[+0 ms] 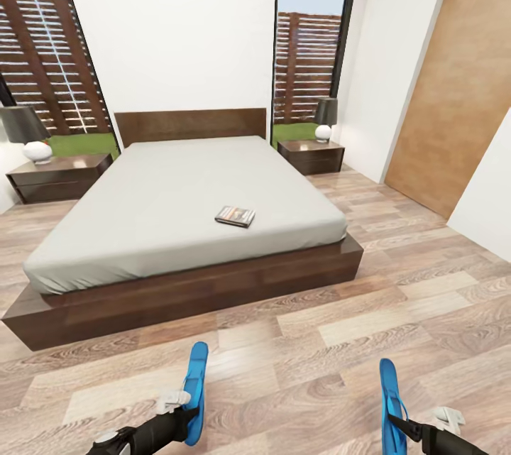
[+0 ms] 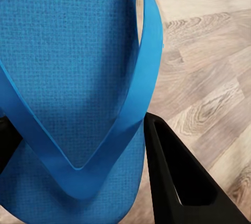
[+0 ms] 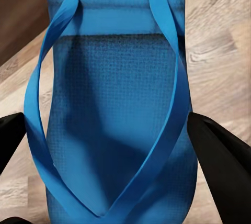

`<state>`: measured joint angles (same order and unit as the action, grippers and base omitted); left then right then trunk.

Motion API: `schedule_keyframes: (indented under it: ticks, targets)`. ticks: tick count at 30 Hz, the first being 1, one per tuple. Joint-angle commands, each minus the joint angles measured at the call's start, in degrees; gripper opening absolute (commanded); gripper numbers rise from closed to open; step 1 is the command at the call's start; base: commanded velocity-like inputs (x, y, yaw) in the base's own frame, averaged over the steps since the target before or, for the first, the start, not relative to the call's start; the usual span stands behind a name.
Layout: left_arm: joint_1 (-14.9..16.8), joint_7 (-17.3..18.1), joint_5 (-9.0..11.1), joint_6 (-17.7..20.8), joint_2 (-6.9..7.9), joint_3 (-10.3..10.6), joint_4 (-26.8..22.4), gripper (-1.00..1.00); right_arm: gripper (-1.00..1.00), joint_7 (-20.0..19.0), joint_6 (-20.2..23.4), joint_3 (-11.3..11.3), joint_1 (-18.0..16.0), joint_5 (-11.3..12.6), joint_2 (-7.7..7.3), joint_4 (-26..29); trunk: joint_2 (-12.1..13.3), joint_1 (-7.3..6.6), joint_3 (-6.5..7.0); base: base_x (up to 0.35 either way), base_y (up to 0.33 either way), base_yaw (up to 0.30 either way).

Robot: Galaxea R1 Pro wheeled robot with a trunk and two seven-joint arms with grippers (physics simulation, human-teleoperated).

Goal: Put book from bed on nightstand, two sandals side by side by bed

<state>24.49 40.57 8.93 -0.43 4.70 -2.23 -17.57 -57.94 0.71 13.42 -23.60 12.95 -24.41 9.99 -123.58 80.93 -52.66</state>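
Note:
The bed (image 1: 177, 214) with its pale grey mattress stands ahead in the bedroom. The book (image 1: 235, 216) lies flat on the mattress near its front right corner. My left gripper (image 1: 186, 412) is shut on one blue sandal (image 1: 195, 391), whose sole and strap (image 2: 78, 103) sit between the black fingers (image 2: 178, 177). At the lower right, my right gripper (image 1: 408, 430) is shut on the other blue sandal (image 1: 389, 409), held above the wood floor (image 3: 115, 119). A dark nightstand (image 1: 60, 177) stands left of the bed and another nightstand (image 1: 312, 155) right of it.
Each nightstand carries a lamp, one with a dark shade (image 1: 25, 132) and one by the window (image 1: 325, 118). A wooden door panel (image 1: 454, 86) fills the right wall. Light plank floor (image 1: 397, 284) stretches between me and the bed frame (image 1: 199, 295).

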Motion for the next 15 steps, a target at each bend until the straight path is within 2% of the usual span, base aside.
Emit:
schedule_keyframes:
  ticks: [1,15]
  targets:
    - [0.03,0.09,-0.21,-0.16,0.01,-0.21,0.07,-1.0,-1.0,-0.17,0.08,-0.18,-0.03,0.32,-0.02,-0.06,0.4,-0.24,0.13,0.0,0.0,0.0]
    - [0.03,-0.76,-0.23,-0.26,-0.04,0.25,0.0,-1.0,-1.0,-0.16,0.08,-0.15,-0.04,0.32,-0.03,-0.06,5.61,-3.09,2.47,0.0,0.0,0.0]
